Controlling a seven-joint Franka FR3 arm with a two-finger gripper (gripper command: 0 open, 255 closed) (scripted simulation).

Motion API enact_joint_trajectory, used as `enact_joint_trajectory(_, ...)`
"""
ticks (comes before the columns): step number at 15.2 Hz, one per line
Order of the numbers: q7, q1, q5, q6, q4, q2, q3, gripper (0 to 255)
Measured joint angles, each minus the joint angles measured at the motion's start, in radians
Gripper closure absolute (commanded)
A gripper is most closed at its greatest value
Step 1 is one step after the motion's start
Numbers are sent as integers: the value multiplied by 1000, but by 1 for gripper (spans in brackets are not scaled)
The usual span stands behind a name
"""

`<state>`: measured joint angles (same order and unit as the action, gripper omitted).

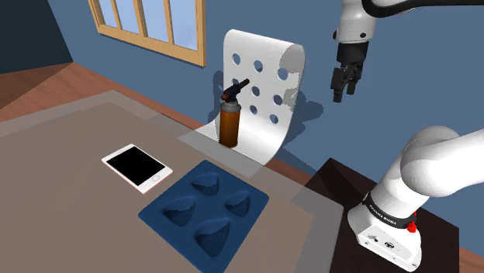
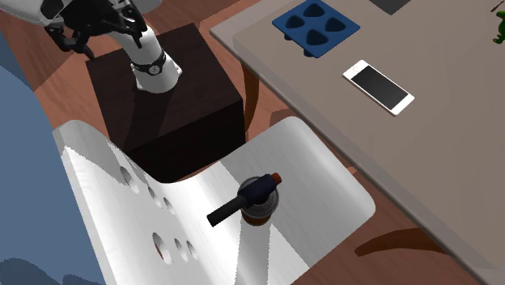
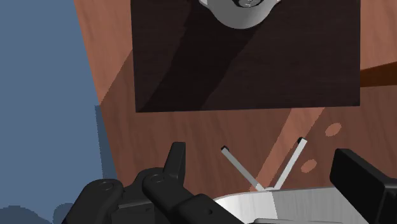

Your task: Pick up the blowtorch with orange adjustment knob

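The blowtorch (image 1: 230,116) has a brown canister and a black head with a slanted nozzle, and stands upright on the seat of a white chair (image 1: 264,85). From above, the blowtorch (image 2: 257,198) shows a small orange-red knob (image 2: 277,176) on the side opposite the nozzle. My gripper (image 1: 341,91) hangs high in the air to the shoulder view's right of the chair back, well apart from the torch. In the wrist view my gripper (image 3: 264,158) is open, with nothing between the fingers (image 3: 176,159), and it looks down past the chair's top edge (image 3: 299,203).
A grey table (image 1: 62,178) beside the chair carries a white phone (image 1: 137,167) and a blue mould tray (image 1: 205,209). The dark box stand (image 2: 178,89) sits on the wooden floor close to the chair (image 2: 307,162). A window is set in the blue wall.
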<state>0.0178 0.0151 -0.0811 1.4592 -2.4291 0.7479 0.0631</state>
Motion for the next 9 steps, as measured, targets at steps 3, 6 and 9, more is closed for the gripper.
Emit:
enact_joint_trajectory(3,64,3,27,23,0,-15,-30,0)
enact_joint_trajectory(6,207,14,77,87,17,-73,-90,0)
enact_joint_trajectory(9,370,24,127,152,36,-132,-160,0)
